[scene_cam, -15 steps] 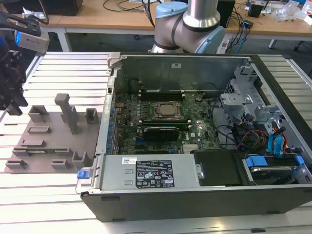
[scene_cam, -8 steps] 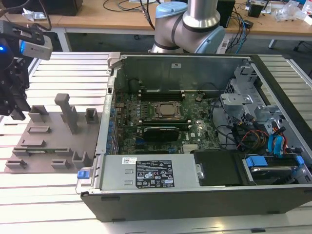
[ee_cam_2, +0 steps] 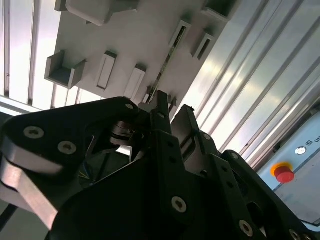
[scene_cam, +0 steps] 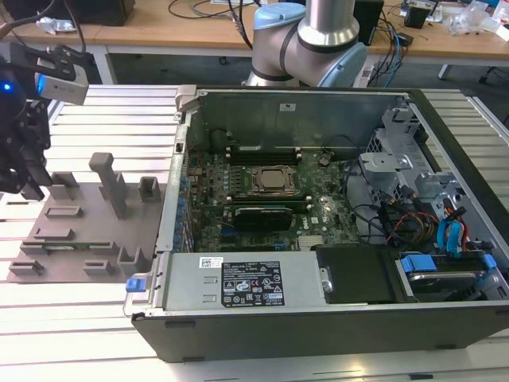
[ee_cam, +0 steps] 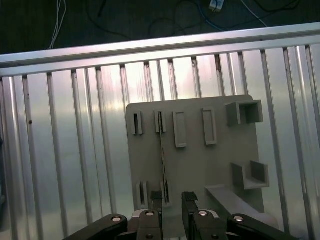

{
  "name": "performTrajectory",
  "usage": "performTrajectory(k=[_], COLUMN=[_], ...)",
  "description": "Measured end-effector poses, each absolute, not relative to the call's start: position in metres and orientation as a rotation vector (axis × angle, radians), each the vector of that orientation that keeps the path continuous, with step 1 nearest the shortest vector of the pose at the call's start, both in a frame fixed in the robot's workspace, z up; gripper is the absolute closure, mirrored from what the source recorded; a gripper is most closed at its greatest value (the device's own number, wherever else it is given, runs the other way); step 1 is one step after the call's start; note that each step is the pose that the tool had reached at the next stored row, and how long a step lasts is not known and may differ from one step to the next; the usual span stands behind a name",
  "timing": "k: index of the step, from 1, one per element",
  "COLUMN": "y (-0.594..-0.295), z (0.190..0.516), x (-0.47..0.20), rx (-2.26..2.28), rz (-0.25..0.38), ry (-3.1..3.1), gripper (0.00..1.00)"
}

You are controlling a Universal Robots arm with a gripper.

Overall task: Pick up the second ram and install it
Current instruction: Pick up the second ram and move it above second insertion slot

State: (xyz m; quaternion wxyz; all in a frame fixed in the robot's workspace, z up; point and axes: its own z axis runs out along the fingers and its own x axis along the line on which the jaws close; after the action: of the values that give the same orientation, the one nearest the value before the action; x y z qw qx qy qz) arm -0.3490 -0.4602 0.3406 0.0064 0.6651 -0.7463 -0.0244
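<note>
The second ram (ee_cam: pixel 162 155) is a thin strip standing on edge in the slotted blocks of a grey holder plate (ee_cam: pixel 200 165). In the second wrist view the ram (ee_cam_2: pixel 165 65) shows as a dark line running away from the fingertips. My gripper (ee_cam: pixel 172 200) hovers over the near end of the strip, open; the strip lines up with one finger (ee_cam: pixel 156 201) and nothing is clamped. In the exterior view my gripper (scene_cam: pixel 30 187) hangs over the holder plate (scene_cam: pixel 79 227) at the exterior view's left, well away from the green motherboard (scene_cam: pixel 262 199).
The open computer case (scene_cam: pixel 318 239) lies to the exterior view's right of the plate, with cables and drive bays inside. Tall grey posts (scene_cam: pixel 107 179) rise from the plate. The ribbed metal table (ee_cam: pixel 60 150) surrounds it. A red stop button (ee_cam_2: pixel 284 173) sits nearby.
</note>
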Motion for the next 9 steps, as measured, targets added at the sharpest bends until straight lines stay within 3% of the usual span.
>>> performTrajectory(k=[9], y=[-0.4602], z=[0.3356], x=[-0.349], rx=[2.09], rz=[-0.076], ry=[-2.326], gripper=[0.7])
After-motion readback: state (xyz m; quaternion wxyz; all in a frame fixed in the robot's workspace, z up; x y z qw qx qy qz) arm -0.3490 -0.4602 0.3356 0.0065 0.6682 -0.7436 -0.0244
